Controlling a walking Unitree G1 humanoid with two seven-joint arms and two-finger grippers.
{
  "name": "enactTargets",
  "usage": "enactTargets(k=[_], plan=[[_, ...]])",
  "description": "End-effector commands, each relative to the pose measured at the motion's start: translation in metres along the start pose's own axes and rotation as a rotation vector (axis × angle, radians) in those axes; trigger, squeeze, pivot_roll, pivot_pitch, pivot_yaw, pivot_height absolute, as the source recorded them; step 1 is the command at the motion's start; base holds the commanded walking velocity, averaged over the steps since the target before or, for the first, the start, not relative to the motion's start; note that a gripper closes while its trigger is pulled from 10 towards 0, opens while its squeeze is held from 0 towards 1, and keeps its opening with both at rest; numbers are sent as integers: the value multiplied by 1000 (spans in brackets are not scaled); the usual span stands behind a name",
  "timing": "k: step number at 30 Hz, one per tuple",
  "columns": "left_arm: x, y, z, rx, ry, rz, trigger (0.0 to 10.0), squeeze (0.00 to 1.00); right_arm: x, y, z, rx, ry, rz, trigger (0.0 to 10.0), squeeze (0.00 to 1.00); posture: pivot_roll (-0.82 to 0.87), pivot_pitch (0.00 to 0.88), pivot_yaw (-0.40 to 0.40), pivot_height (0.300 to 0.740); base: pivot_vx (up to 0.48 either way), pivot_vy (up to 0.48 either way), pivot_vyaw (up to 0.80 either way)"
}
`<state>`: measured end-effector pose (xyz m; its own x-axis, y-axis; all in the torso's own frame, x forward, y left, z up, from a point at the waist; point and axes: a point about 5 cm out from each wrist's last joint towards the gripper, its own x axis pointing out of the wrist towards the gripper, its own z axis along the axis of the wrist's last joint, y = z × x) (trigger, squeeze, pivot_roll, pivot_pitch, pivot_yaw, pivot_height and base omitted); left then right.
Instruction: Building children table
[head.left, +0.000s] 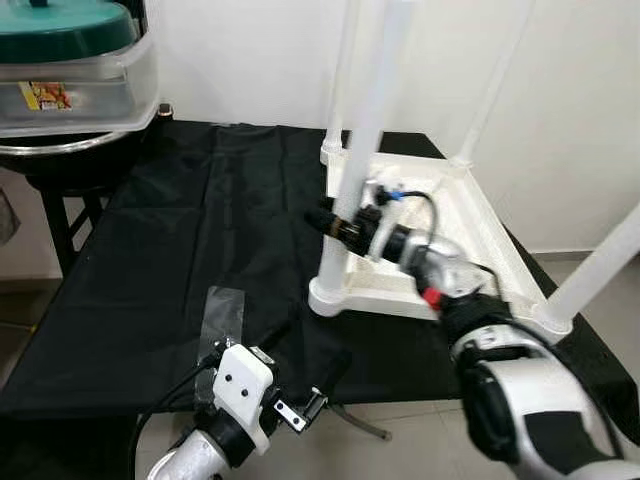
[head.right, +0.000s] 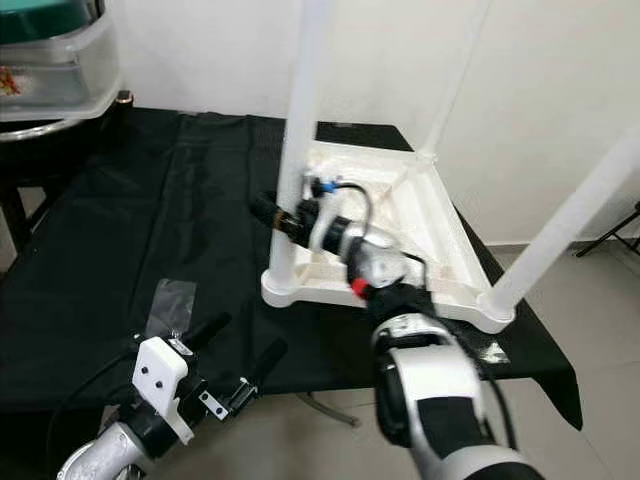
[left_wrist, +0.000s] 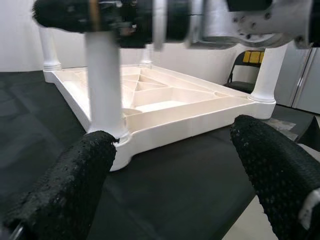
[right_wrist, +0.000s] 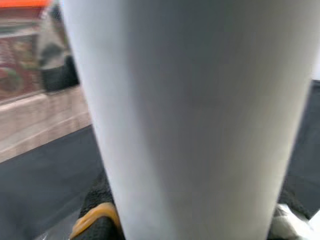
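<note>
Four legs stand up from the upturned white tabletop (head.left: 440, 250) on the black-draped table (head.left: 200, 250). Right gripper (head.left: 335, 222) has its fingers clenched round the near-left leg (head.left: 360, 140), probably seating it; next, twist or press it home. Left gripper (head.left: 300, 375), fingers spread, idles by the table's near edge.

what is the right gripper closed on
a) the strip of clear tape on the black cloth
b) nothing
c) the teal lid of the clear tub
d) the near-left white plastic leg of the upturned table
d: the right gripper clamps the near-left white plastic leg of the upturned white plastic table, well above its socket.
</note>
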<state>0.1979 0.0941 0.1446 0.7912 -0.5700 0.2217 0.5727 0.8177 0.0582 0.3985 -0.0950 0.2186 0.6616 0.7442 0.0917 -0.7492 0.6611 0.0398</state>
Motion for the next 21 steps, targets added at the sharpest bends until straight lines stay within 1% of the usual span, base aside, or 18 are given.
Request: enactTargets(k=[1, 2, 3, 4, 5, 6, 7, 8, 9, 10, 11, 12, 13, 15, 16, 17, 19, 21], plan=[[-1, -1, -4, -6, 19, -10, 10000, 0, 7, -1, 0, -17, 11, -194, 0, 0, 94, 43, -108, 740, 0, 0, 0], [-1, -1, -4, -6, 19, -10, 10000, 0, 7, -1, 0, -17, 11, -194, 0, 0, 94, 43, -108, 740, 0, 0, 0], [-1, -1, -4, -8, 20, -12, 10000, 0, 13, 4, -6, -46, 22, -341, 0, 0, 93, 43, -106, 740, 0, 0, 0], [-1, -1, -4, -8, 20, -12, 10000, 0, 13, 4, -6, -46, 22, -341, 0, 0, 93, 43, -106, 740, 0, 0, 0], [0, -1, -4, -9, 21, -15, 10000, 0, 19, 13, -11, -49, 23, -453, 0, 0, 95, 45, -108, 740, 0, 0, 0], [0, -1, -5, -10, 22, -16, 10000, 0, 23, 21, -13, -58, 17, -534, 0, 0, 99, 45, -110, 740, 0, 0, 0], [0, -1, -5, -10, 22, -15, 10000, 0, 28, 29, -14, -53, 3, -577, 0, 0, 100, 46, -110, 740, 0, 0, 0], [0, -1, -5, -10, 22, -14, 10000, 0, 30, 34, -14, -28, -12, -648, 0, 0, 95, 46, -115, 740, 0, 0, 0], [0, -1, -5, -10, 22, -14, 10000, 0, 30, 34, -14, -28, -12, -648, 0, 0, 95, 46, -115, 740, 0, 0, 0], [1, -1, -5, -9, 22, -12, 10000, 0, 33, 37, -15, 0, -28, -731, 0, 0, 93, 48, -113, 740, 0, 0, 0], [1, -1, -5, -9, 22, -12, 10000, 0, 33, 37, -15, 0, -28, -731, 0, 0, 93, 48, -113, 740, 0, 0, 0], [1, 0, -5, -8, 21, -10, 10000, 0, 34, 39, -15, 22, -43, -807, 0, 0, 93, 49, -113, 740, 0, 0, 0], [1, 0, -5, -8, 21, -10, 10000, 0, 34, 39, -15, 22, -43, -807, 0, 0, 93, 49, -113, 740, 0, 0, 0], [1, 0, -5, -5, 21, -6, 10000, 0, 37, 43, -13, 87, -97, -963, 0, 0, 97, 48, -117, 740, 0, 0, 0], [1, 0, -5, -5, 21, -6, 10000, 0, 37, 43, -13, 87, -97, -963, 0, 0, 97, 48, -117, 740, 0, 0, 0], [1, 0, -5, -4, 20, -5, 10000, 0, 36, 42, -13, 109, -105, -994, 0, 0, 104, 49, -121, 740, 0, 0, 0], [1, 0, -4, -5, 19, -4, 10000, 0, 34, 41, -13, 126, -106, -1041, 0, 0, 102, 50, -122, 740, 0, 0, 0], [1, 0, -4, -5, 19, -3, 10000, 0, 33, 39, -12, 140, -120, -1040, 0, 0, 92, 52, -116, 740, 0, 0, 0]])
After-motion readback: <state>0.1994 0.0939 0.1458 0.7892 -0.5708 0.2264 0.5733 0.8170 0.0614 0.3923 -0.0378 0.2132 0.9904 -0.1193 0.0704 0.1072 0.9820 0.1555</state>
